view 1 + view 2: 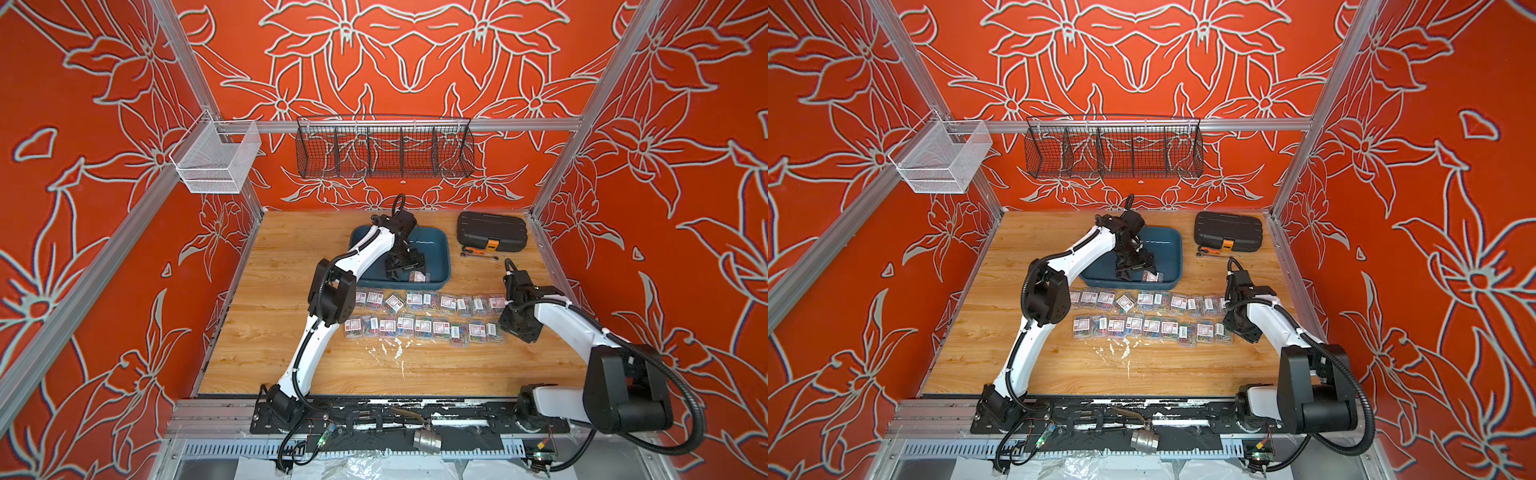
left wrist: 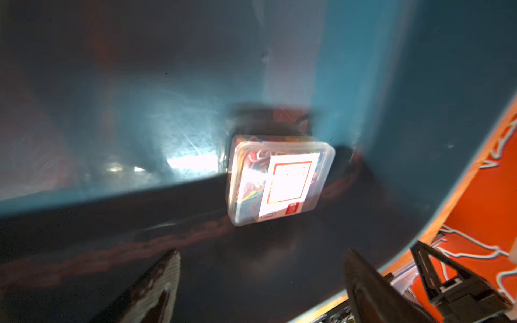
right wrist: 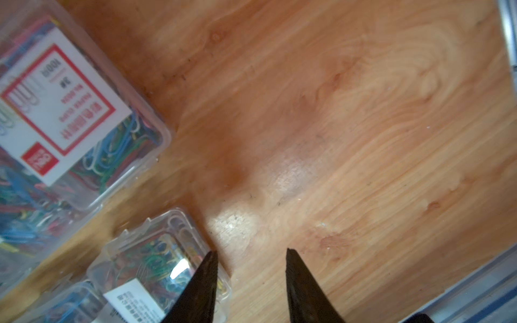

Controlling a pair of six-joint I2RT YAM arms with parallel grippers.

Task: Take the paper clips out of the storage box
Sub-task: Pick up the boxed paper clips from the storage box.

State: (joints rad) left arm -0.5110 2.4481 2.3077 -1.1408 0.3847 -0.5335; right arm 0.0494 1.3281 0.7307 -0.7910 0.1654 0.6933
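Observation:
The storage box (image 1: pixel 434 249) (image 1: pixel 1168 249) is a dark teal tray at the back middle of the table. One clear box of paper clips (image 1: pixel 419 276) (image 1: pixel 1151 276) (image 2: pixel 279 179) lies in its near right corner against the wall (image 2: pixel 363 84). My left gripper (image 1: pixel 405 266) (image 2: pixel 261 257) is inside the tray just left of that box, open, with nothing between its fingers. Two rows of paper clips (image 1: pixel 424 303) (image 1: pixel 1150 328) lie on the wood in front of the tray. My right gripper (image 3: pixel 251 251) hangs open over bare wood at the rows' right end, one fingertip (image 3: pixel 208 268) over the last box (image 3: pixel 156 260).
A black ribbed case (image 1: pixel 491 230) with an orange latch stands at the back right, with a small wrench (image 1: pixel 478 252) in front of it. A black wire basket (image 1: pixel 384 151) and a white mesh basket (image 1: pixel 216 162) hang above. White smears (image 1: pixel 392 347) mark the wood.

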